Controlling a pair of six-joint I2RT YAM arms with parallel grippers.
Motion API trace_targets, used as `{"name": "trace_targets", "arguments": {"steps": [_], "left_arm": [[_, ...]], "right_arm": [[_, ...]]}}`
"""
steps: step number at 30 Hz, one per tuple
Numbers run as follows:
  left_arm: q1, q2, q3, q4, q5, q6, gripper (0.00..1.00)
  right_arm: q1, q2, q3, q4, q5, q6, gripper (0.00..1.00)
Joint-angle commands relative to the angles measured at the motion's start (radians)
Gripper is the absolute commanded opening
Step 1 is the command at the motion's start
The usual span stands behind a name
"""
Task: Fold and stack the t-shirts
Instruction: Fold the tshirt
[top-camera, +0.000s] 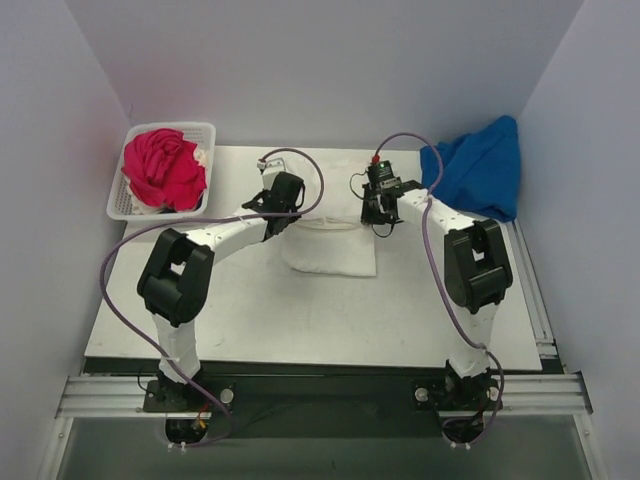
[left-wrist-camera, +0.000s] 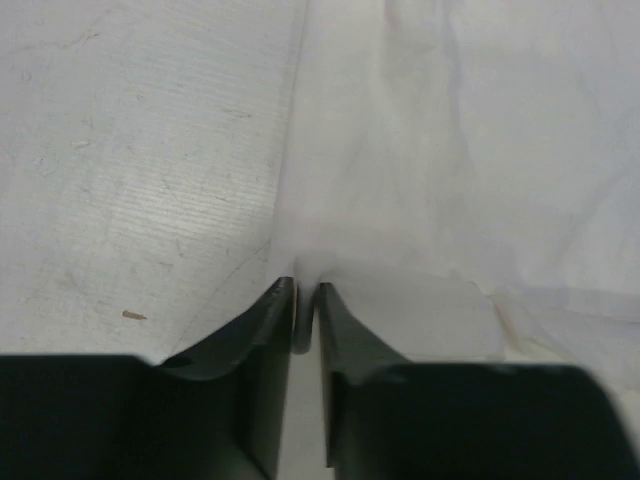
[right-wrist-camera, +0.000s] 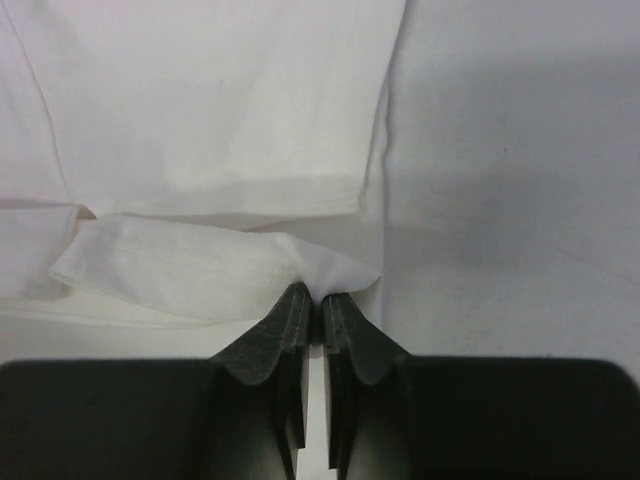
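White t-shirt (top-camera: 330, 255) — corner pinched in right hand (right-wrist-camera: 310, 293) (edge at left hand (left-wrist-camera: 305, 288)).

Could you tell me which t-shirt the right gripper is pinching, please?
The white t-shirt, flat mid-table; the blue t-shirt is heaped far right, the pink t-shirt lies in the basket.
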Motion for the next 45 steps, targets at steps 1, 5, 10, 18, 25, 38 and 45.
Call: {"name": "trace_targets", "arguments": {"steps": [1,5,10,18,25,38,45], "left_arm": [[0.027,0.046,0.068,0.031,0.023,0.019,0.35],[0.057,0.068,0.092,0.07,0.035,0.032,0.62],[0.096,0.056,0.134,0.164,0.034,0.067,0.71],[0.085,-0.091,0.051,0.187,0.118,0.141,0.72],[0.067,-0.138,-0.039,0.072,0.225,0.145,0.7],[0.013,-0.006,-0.092,0.066,0.318,0.016,0.63],[0.013,0.071,-0.032,0.046,0.295,0.029,0.63]], "right_arm": [[-0.016,0.046,0.099,-0.021,-0.044,-0.01,0.18],[-0.038,0.085,0.185,-0.024,-0.029,-0.013,0.36],[-0.088,0.108,0.335,-0.03,-0.021,-0.016,0.35],[-0.055,-0.042,0.199,-0.068,0.003,-0.062,0.34],[0.048,-0.142,-0.005,-0.067,0.066,-0.068,0.34],[0.105,-0.004,0.019,-0.033,-0.023,-0.004,0.29],[0.09,0.094,0.094,-0.03,-0.035,-0.001,0.29]]}}
